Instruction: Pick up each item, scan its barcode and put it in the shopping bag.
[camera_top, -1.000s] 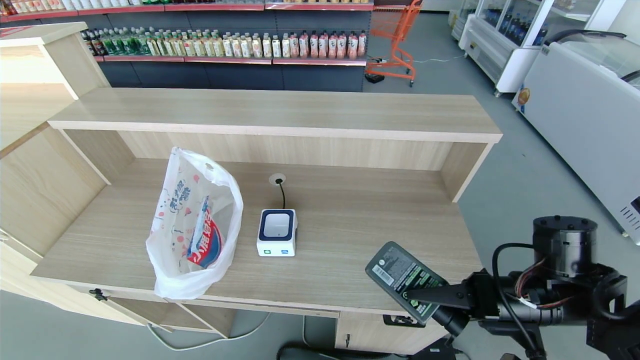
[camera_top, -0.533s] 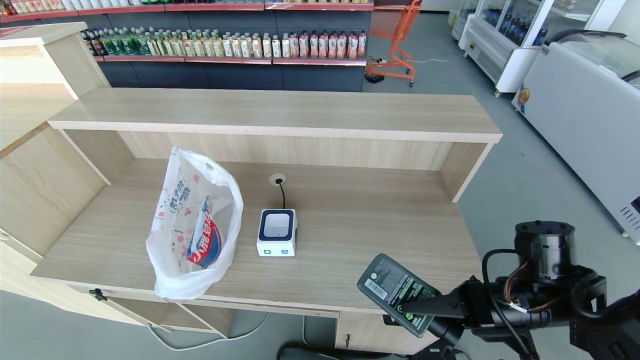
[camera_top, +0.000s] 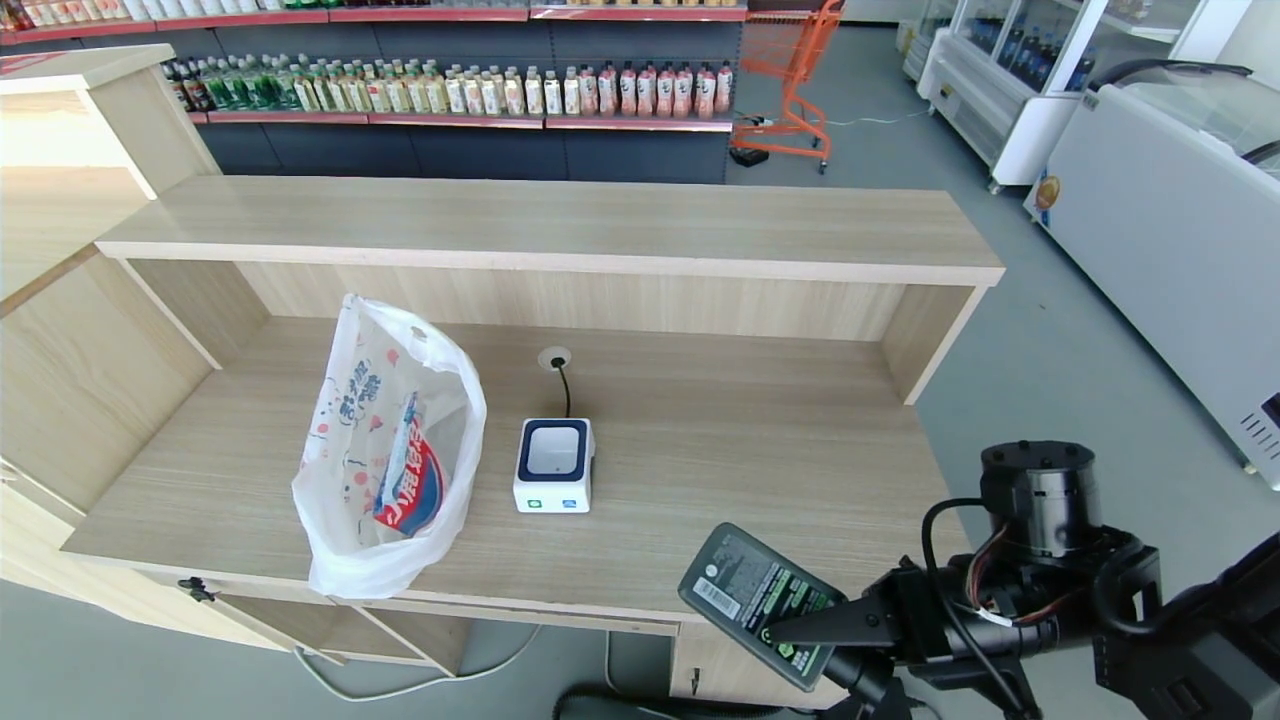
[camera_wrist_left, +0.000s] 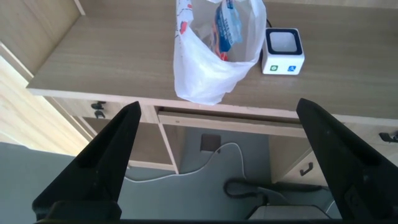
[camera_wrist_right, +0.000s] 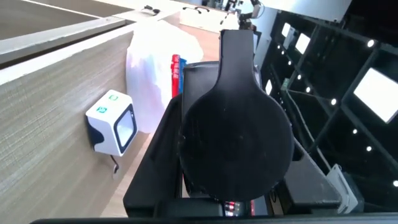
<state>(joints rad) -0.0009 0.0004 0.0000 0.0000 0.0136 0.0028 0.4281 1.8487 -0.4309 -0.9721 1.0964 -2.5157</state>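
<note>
Right tool clamped a flat dark pack — barcode up, free end pointing left. Left tool was spread wide; the shopping bag held a red-and-blue packet.

1. The right arm lies roughly level at the lower right of the head view, pointing toward the robot's left.
2. The right gripper is clamped on a dark flat pack, which it holds tilted.
3. The left gripper is held nearly level, its two fingers spread wide apart.
</note>
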